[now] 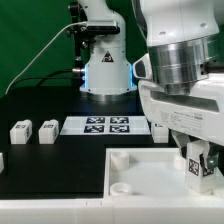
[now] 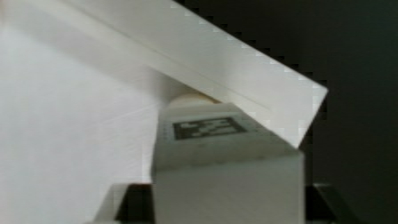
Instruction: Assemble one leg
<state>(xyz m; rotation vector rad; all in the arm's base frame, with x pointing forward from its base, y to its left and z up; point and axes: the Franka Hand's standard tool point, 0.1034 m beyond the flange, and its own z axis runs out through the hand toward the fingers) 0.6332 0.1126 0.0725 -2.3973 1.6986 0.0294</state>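
Note:
My gripper is shut on a leg, a small white post with a black-and-white tag. It holds the leg upright at the far right corner of the white tray on the exterior view's right. In the wrist view the leg fills the gap between my dark fingers, tag end away from the camera. The leg's far end sits against the tray's corner wall. Whether it is in a socket is hidden.
Two more legs lie on the black table at the exterior view's left. Another leg lies beside the marker board. The robot base stands behind. A white table edge runs along the front.

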